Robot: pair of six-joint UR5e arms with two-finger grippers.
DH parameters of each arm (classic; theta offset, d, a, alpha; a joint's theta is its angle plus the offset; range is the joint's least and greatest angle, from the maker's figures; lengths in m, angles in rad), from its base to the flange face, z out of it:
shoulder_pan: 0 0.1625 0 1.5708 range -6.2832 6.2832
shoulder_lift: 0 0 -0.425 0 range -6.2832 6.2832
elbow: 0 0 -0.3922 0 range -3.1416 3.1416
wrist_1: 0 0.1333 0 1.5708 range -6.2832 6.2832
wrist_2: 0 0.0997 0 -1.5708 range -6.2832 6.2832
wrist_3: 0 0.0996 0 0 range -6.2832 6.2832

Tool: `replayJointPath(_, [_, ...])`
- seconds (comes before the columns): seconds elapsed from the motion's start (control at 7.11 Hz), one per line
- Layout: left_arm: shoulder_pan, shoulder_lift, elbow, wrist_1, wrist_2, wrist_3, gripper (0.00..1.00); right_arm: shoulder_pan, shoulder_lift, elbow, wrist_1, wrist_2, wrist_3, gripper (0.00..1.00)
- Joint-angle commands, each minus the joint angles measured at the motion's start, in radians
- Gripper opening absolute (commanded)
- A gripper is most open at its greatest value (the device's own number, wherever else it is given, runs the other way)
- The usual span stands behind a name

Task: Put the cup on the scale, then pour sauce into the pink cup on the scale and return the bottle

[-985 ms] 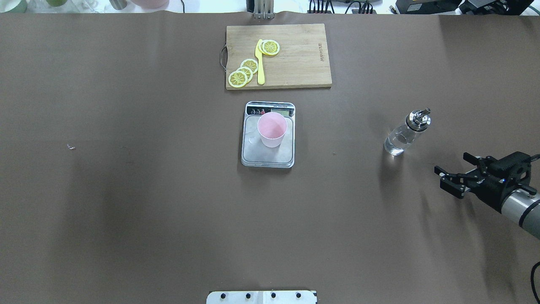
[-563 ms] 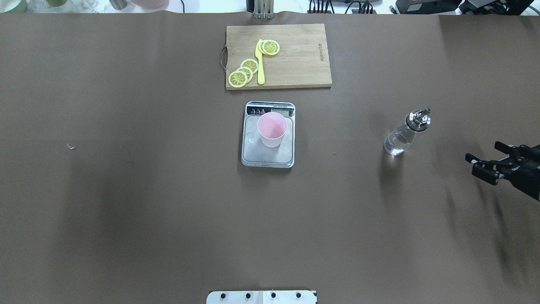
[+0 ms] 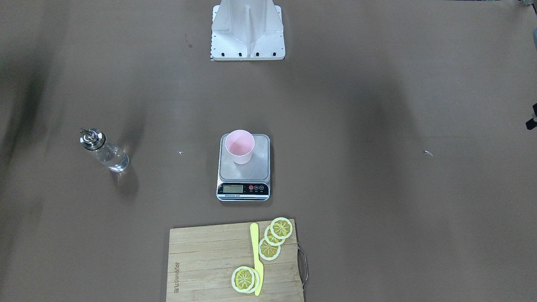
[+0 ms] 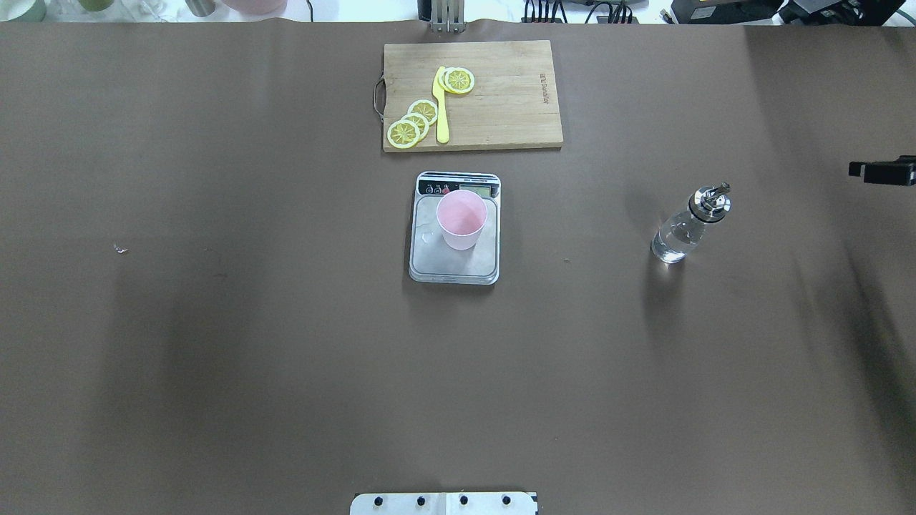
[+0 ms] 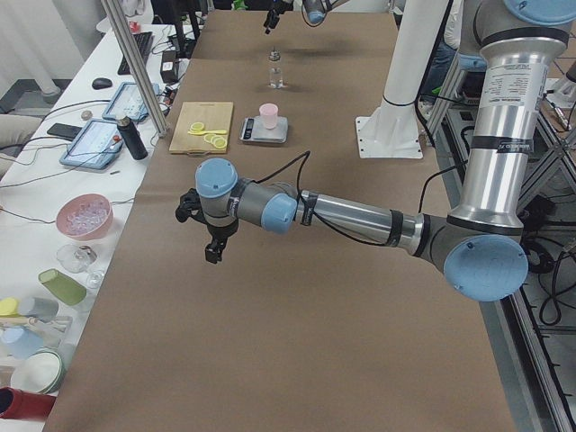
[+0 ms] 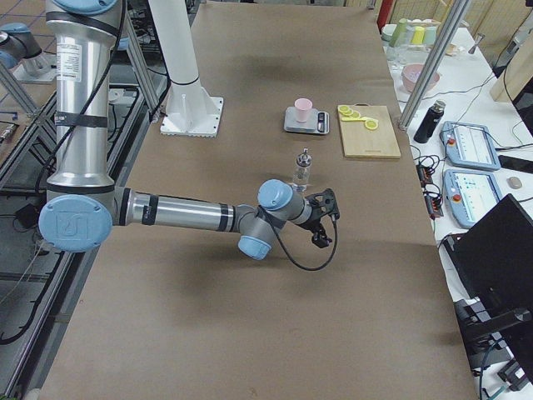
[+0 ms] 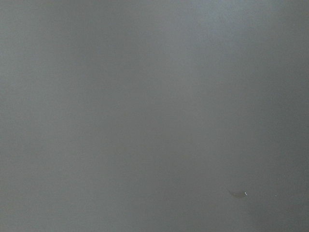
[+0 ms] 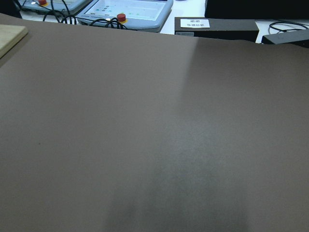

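The pink cup (image 4: 461, 218) stands upright on the scale (image 4: 454, 269) at the table's middle; it also shows in the front view (image 3: 239, 146). The glass bottle (image 4: 683, 229) of clear sauce stands upright on the table, right of the scale and apart from both grippers. My right gripper (image 6: 325, 221) hovers off to the bottle's right, empty with its fingers spread; only a black tip of it (image 4: 884, 172) shows at the overhead view's right edge. My left gripper (image 5: 202, 236) hangs far out to the left, empty, and I cannot tell whether it is open or closed.
A wooden cutting board (image 4: 501, 107) with a yellow knife (image 4: 441, 107) and lemon slices (image 4: 413, 123) lies beyond the scale. The robot's white base (image 3: 247, 29) stands at the near edge. Bowls, cups and tablets (image 5: 90, 144) sit on a side table.
My right gripper has drawn away from the bottle to the right and toward the far side, nearly leaving the overhead view. Bottle, cup and scale have not moved.
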Motion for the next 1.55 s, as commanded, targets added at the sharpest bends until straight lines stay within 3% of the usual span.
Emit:
replayJointPath(0.0, [-0.048, 0.056, 0.015, 0.002, 0.000, 0.085, 1.00, 0.114, 0.092, 0.001, -0.300, 0.174, -0.126, 1.00])
replayJointPath(0.14, [-0.059, 0.078, 0.021, 0.002, 0.000, 0.126, 1.00, 0.124, 0.110, 0.009, -0.429, 0.081, -0.201, 1.00])
replayJointPath(0.42, [-0.066, 0.078, 0.021, 0.100, 0.009, 0.128, 1.00, 0.212, 0.112, 0.035, -0.683, 0.103, -0.443, 1.00])
replayJointPath(0.7, [-0.071, 0.077, 0.024, 0.168, 0.028, 0.128, 1.00, 0.246, 0.142, 0.103, -0.982, 0.103, -0.542, 1.00])
replayJointPath(0.84, [-0.071, 0.063, 0.020, 0.239, 0.090, 0.128, 1.00, 0.264, 0.126, 0.152, -1.066, 0.105, -0.606, 1.00])
replayJointPath(1.41, [-0.097, 0.064, 0.024, 0.252, 0.092, 0.128, 1.00, 0.278, 0.100, 0.363, -1.374, 0.105, -0.659, 1.00])
